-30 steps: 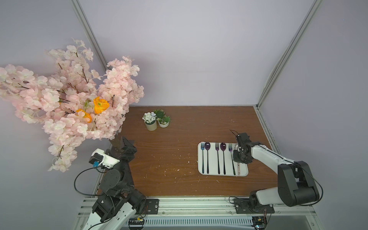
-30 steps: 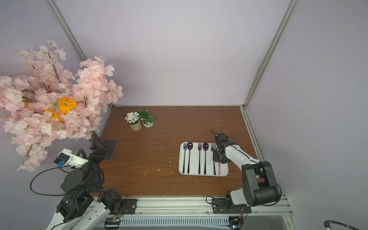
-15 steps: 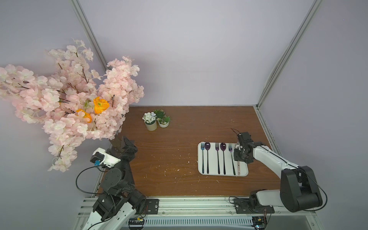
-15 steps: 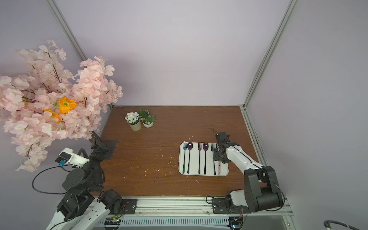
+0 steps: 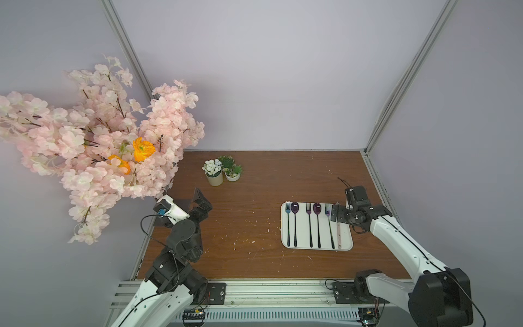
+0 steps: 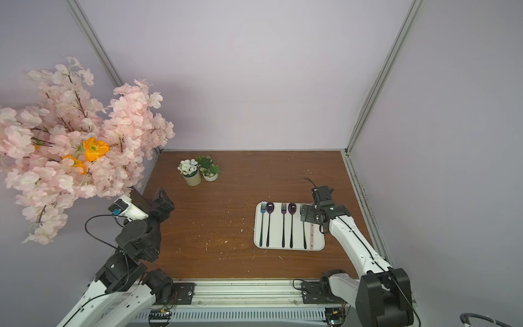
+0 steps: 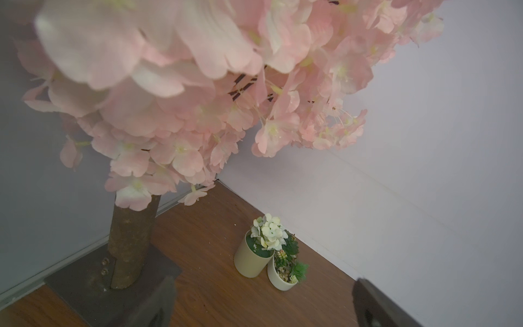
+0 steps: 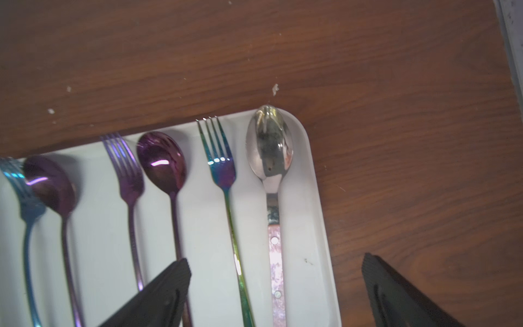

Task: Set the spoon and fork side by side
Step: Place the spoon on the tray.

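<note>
While the right gripper (image 8: pixel 275 260) and left gripper (image 7: pixel 264 279) stand spread, a mirror-bright oval spoon (image 8: pixel 268 147) flanks a slim iridescent fork (image 8: pixel 221 170).

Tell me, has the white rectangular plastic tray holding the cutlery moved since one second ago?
No. The white rectangular plastic tray sits where it sat, equally far from the front edge of the brown wooden table.

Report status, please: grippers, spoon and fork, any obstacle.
Left gripper open, right gripper open, both empty. On tray, silver spoon beside rainbow fork, not touching. No obstacle.
</note>
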Robot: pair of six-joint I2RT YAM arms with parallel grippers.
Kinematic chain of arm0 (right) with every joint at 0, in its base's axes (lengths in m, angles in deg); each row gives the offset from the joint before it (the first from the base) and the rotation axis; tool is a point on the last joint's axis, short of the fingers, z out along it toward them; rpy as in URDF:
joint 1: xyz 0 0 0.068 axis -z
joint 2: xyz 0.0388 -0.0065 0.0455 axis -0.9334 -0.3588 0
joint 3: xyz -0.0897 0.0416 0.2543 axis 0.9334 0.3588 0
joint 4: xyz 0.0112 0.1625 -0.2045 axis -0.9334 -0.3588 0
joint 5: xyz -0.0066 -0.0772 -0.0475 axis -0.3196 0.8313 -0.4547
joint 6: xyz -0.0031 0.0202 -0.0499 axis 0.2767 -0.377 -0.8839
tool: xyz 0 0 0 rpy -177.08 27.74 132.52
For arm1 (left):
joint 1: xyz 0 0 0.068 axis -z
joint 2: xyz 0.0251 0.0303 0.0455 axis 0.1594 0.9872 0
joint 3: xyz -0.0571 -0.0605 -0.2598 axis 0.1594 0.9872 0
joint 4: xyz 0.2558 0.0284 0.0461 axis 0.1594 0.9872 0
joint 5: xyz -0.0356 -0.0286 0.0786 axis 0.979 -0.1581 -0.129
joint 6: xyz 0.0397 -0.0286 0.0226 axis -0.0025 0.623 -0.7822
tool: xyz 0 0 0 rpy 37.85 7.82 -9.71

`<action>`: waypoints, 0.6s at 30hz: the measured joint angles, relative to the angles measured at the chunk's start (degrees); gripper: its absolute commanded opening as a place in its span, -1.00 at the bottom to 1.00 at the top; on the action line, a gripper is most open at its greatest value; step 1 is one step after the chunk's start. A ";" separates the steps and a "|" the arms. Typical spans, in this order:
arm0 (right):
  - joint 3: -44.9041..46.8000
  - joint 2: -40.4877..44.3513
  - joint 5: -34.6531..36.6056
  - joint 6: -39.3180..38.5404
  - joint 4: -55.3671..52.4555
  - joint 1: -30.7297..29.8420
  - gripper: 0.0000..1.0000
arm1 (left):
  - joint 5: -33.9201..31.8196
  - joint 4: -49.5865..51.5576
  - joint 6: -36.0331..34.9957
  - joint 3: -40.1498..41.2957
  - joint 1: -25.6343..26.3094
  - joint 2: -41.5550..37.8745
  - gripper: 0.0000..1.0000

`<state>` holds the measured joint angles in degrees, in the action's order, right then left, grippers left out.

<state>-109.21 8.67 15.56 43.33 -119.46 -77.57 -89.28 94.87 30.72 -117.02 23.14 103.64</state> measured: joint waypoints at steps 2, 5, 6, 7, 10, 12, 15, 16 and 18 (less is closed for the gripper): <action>0.04 -1.09 1.20 0.61 -0.39 0.00 0.98 | 0.17 -0.13 0.70 0.48 0.00 -0.94 1.00; 0.02 -4.44 2.19 0.94 -0.70 0.00 0.98 | 0.22 -0.55 1.75 2.12 0.00 -3.06 0.99; -0.02 -6.19 2.45 1.01 -0.87 0.00 0.98 | 0.28 -0.57 2.05 2.80 0.00 -3.76 0.99; -0.04 -7.98 2.60 1.01 -1.14 0.00 0.98 | 0.42 -0.57 2.36 3.52 0.00 -4.44 1.00; -0.11 -13.07 2.73 0.98 -2.34 0.00 0.98 | 0.66 -0.48 2.86 4.68 0.00 -5.77 0.99; -0.11 -14.93 2.80 0.98 -3.10 0.00 0.98 | 0.61 -0.48 2.91 4.79 0.00 -6.43 1.00; -0.52 -15.30 2.95 1.05 -3.50 0.00 0.98 | 0.42 -0.50 2.91 4.79 0.00 -7.34 1.00; -0.66 -15.45 3.06 1.05 -3.61 0.00 0.98 | 0.35 -0.50 2.91 4.81 0.00 -7.58 0.99; -0.85 -16.00 3.19 1.11 -3.82 0.00 0.95 | 0.28 -0.52 2.93 4.92 0.00 -7.93 1.00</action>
<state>-110.06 -7.32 18.75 44.44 -123.29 -77.57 -88.99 94.34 33.65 -112.10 23.14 95.71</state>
